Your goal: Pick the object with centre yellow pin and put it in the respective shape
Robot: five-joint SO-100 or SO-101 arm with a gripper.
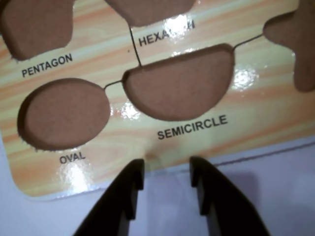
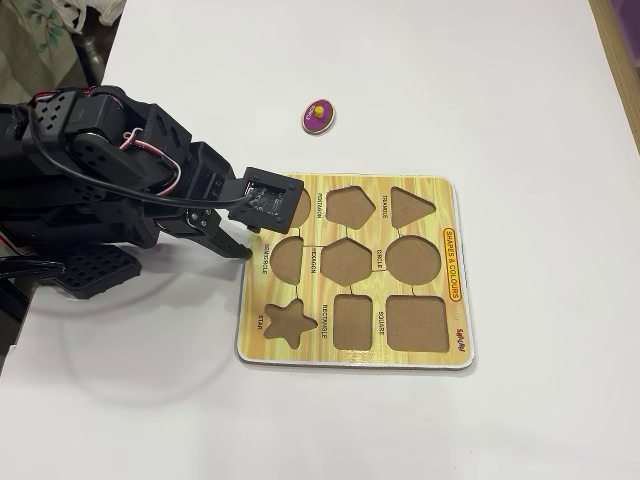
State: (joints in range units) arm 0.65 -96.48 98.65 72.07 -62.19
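Observation:
The object with centre yellow pin (image 2: 318, 115), a small purple oval piece, lies on the white table beyond the puzzle board (image 2: 455, 330) in the fixed view; the wrist view does not show it. My gripper (image 1: 167, 164) is open and holds nothing. It hovers at the board's left edge (image 2: 240, 248), just off the semicircle recess (image 1: 179, 83). The oval recess (image 1: 64, 114) lies left of the semicircle in the wrist view. In the fixed view my wrist camera partly covers that oval recess (image 2: 299, 208).
The board's other recesses stand bare: pentagon (image 2: 349, 206), triangle (image 2: 410, 205), hexagon (image 2: 346, 261), circle (image 2: 412, 260), star (image 2: 288, 322), rectangle (image 2: 351, 320) and square (image 2: 416, 322). My arm (image 2: 90, 180) fills the left side. White table surrounds the board.

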